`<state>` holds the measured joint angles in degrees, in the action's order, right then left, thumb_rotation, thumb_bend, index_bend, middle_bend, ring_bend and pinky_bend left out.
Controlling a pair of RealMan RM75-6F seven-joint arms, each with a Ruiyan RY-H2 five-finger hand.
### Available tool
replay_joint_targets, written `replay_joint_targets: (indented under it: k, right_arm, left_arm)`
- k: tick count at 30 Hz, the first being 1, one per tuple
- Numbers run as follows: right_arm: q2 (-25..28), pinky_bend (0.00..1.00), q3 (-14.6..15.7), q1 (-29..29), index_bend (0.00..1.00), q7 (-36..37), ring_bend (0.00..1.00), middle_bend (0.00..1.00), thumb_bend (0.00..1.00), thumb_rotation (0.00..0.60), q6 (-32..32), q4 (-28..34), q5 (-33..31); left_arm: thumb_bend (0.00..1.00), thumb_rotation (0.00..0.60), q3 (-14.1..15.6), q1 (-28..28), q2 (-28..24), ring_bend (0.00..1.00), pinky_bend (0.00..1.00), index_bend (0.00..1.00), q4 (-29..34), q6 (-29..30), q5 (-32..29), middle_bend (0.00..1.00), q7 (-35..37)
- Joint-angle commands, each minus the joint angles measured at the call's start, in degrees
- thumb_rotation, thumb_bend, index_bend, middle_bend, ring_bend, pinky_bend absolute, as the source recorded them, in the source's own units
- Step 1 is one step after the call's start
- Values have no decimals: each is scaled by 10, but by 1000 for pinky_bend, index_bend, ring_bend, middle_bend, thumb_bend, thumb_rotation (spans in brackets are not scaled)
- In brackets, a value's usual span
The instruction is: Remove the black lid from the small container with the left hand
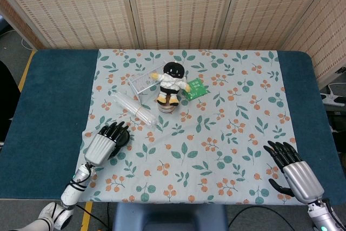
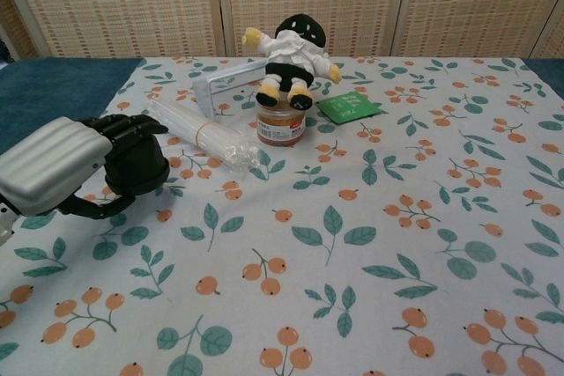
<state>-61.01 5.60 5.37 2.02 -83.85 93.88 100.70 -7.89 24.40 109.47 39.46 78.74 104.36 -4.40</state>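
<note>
I am holding the black lid (image 2: 139,165) in my left robot hand (image 1: 102,144), low over the flowered cloth (image 1: 227,106) near its left edge. My fingers (image 2: 123,126) are curving over the top of the lid and my thumb is lying under its near side, so the lid is being gripped between them. The small container (image 2: 281,126) is standing well apart from the lid, near the middle back of the cloth, and a plush doll (image 1: 171,81) is sitting on top of it. A clear plastic bundle (image 2: 198,133) is lying between my left robot hand and the container. A green packet (image 1: 194,87) is lying just beside the doll. My right robot hand (image 1: 294,171) is resting with spread fingers, holding nothing, at the near right corner of the blue surface (image 1: 48,101).
</note>
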Motion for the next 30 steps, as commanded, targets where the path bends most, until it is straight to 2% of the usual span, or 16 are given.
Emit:
replay_joint_targets:
  k: [1, 7, 10, 12, 15, 18, 24, 26, 30]
  right_arm:
    - [0, 0, 0, 0, 0, 0, 0, 0, 185, 600, 0, 0, 0]
    - [-1, 0, -2, 0, 0, -1, 0, 0, 185, 600, 0, -1, -3]
    - [-1, 0, -1, 0, 0, -2, 0, 0, 185, 600, 1, 0, -2]
    - [-1, 0, -1, 0, 0, -2, 0, 0, 184, 600, 0, 0, -2]
    - [-2, 0, -2, -1, 0, -3, 0, 0, 185, 600, -2, 1, -3]
    - [-1, 0, -1, -1, 0, -3, 0, 0, 185, 600, -2, 1, -2]
    - [-1, 0, -2, -2, 0, -3, 0, 0, 185, 600, -4, 1, -2]
    - [-1, 0, -1, -1, 0, -3, 0, 0, 185, 600, -2, 1, -1]
    - [-2, 0, -1, -1, 0, -5, 0, 0, 185, 600, -1, 1, -1]
  left_arm:
    - [495, 600, 12, 5, 11, 254, 301, 214, -8, -15, -19, 284, -6]
    - [409, 600, 26, 5, 10, 161, 120, 117, -2, -20, -38, 244, -15]
    - [374, 600, 32, 1, -3, 81, 96, 48, 31, -38, -55, 182, -18]
    - [355, 600, 38, 1, -21, 18, 91, 4, 68, -59, -66, 104, -29]
    - [337, 600, 45, 0, -54, 0, 89, 0, 137, -97, -88, 15, -46]
    - [321, 600, 47, 4, -91, 0, 85, 0, 210, -146, -120, 0, -57]
    - [301, 600, 53, 13, -149, 0, 84, 0, 317, -215, -171, 0, -79]
    - [298, 600, 53, 15, -158, 0, 84, 0, 338, -209, -171, 0, -75]
    - [295, 600, 49, 13, -156, 0, 84, 0, 341, -160, -148, 0, -52]
